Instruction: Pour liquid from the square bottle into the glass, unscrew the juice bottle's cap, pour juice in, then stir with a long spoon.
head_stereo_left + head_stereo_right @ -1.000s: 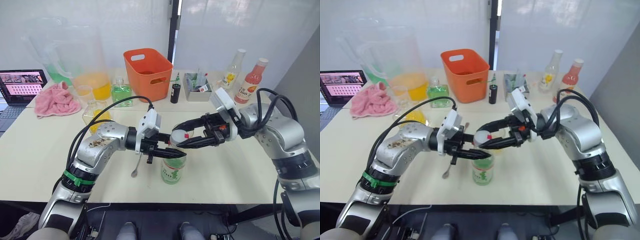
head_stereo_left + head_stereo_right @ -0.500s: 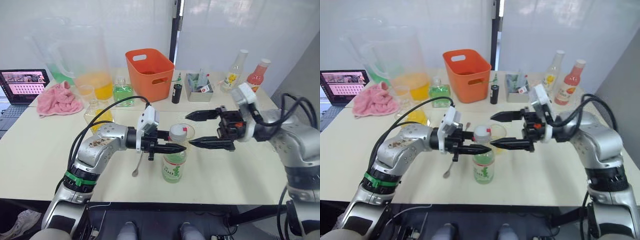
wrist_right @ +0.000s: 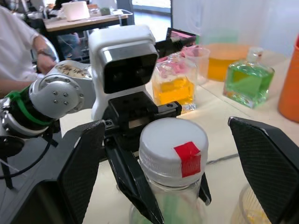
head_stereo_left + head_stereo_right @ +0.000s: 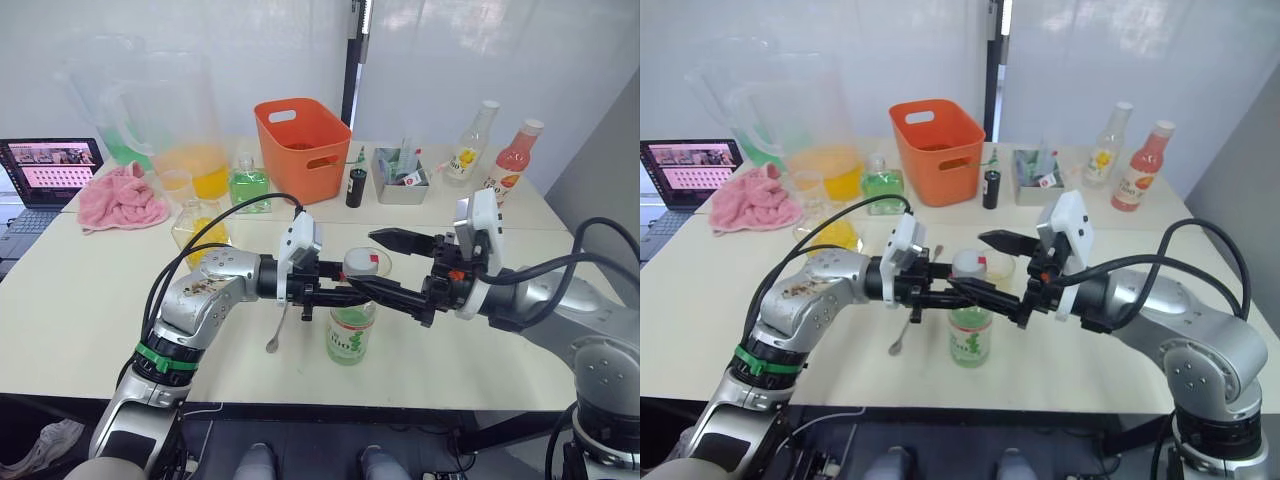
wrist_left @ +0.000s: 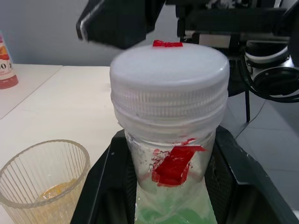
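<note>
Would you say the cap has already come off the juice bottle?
No, the cap sits on the neck of the juice bottle, between the right end effector's open fingers.

- The juice bottle point(image 4: 349, 330) stands near the table's point(image 4: 60, 320) near edge, the cap point(image 4: 360, 263) on it.
- The glass point(image 4: 377, 264) sits just behind it.
- The long spoon point(image 4: 277, 326) lies left of the bottle.
- The laptop point(image 4: 45, 170) sits far left.
</note>
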### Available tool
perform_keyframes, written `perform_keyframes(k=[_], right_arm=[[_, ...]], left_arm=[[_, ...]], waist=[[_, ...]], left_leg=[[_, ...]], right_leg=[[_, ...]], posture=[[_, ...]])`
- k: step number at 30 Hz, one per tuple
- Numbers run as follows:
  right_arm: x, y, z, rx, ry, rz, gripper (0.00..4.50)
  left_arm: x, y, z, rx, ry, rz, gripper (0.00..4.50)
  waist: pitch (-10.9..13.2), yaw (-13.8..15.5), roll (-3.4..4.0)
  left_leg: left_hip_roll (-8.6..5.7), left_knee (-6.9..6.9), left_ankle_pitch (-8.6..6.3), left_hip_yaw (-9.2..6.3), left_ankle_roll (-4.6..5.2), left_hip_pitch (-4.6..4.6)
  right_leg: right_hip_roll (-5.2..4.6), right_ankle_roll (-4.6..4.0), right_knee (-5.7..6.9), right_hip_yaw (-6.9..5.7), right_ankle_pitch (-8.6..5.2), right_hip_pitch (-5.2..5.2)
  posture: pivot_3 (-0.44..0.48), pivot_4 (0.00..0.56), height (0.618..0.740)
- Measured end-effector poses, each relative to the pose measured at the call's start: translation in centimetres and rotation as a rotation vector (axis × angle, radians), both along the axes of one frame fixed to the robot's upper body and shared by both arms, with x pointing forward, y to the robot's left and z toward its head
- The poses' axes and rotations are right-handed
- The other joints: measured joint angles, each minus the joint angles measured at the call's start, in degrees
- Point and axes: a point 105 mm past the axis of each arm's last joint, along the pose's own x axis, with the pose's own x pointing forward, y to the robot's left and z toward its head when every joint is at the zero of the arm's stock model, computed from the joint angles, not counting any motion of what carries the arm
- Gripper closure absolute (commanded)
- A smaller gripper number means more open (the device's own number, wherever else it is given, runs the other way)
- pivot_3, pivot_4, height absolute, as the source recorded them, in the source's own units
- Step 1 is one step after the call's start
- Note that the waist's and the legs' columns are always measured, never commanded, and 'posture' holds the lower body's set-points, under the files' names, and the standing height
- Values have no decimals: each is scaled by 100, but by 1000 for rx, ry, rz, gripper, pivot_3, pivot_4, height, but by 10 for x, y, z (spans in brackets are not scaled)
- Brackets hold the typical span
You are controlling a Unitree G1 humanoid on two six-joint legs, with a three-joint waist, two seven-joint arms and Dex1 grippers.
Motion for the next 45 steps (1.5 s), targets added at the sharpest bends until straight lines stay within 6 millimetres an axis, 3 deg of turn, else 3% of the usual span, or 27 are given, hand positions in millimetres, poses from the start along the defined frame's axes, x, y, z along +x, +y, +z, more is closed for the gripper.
perform_keyframes(k=[6, 7, 14, 23, 40, 42, 43, 45], right_arm=[[2, 1, -3, -9, 3, -35, 58], [2, 1, -4, -11, 6, -38, 563], [1, 1, -10, -31, 26, -22, 2754], [1, -1, -9, -87, -5, 67, 2755], [37, 8, -1, -252, -67, 668, 2755], [38, 8, 0, -269, -74, 703, 1686], [38, 8, 0, -272, -76, 708, 1630], [40, 2, 4, -295, -78, 697, 855]], left_arm=[[-1, -4, -1, 8, -36, -11, 3010], [-1, -4, -1, 8, -37, -12, 3010], [-2, -4, -1, 12, -46, -15, 3010], [-4, -5, -1, 21, -54, -23, 3010], [-5, 7, 0, 59, -92, -25, 3010], [-5, 7, 1, 59, -92, -28, 3010], [-5, 7, 1, 60, -93, -29, 3010], [-7, 7, 1, 61, -95, -37, 3010]], waist=[[0, 38, 0], [0, 40, 0], [0, 40, 0], [0, 39, 0], [1, -109, 1], [1, -103, 1], [1, -102, 1], [1, -99, 2]], left_leg=[[0, 1, 0, 0, 0, 0], [0, 1, 0, 0, 0, 0], [0, 1, 0, 0, 1, 0], [0, 1, 0, 0, 1, 0], [1, -6, 0, -3, 1, 9], [1, -6, 0, -3, 1, 8], [1, -6, 0, -3, 0, 8], [1, -7, 0, -3, 0, 7]], right_leg=[[1, -5, -1, 0, -2, 0], [1, -5, -1, 0, -2, 0], [1, -7, -1, 0, -3, -1], [1, -7, -3, 0, -3, 0], [6, 20, 12, -2, 8, -4], [6, 23, 12, -2, 9, -4], [6, 23, 12, -2, 10, -4], [6, 23, 13, -3, 10, -6]], posture=[[0, 150, 725], [0, 150, 725], [0, 150, 725], [0, 150, 725], [0, 150, 725], [0, 150, 725], [0, 150, 725], [0, 150, 725]])
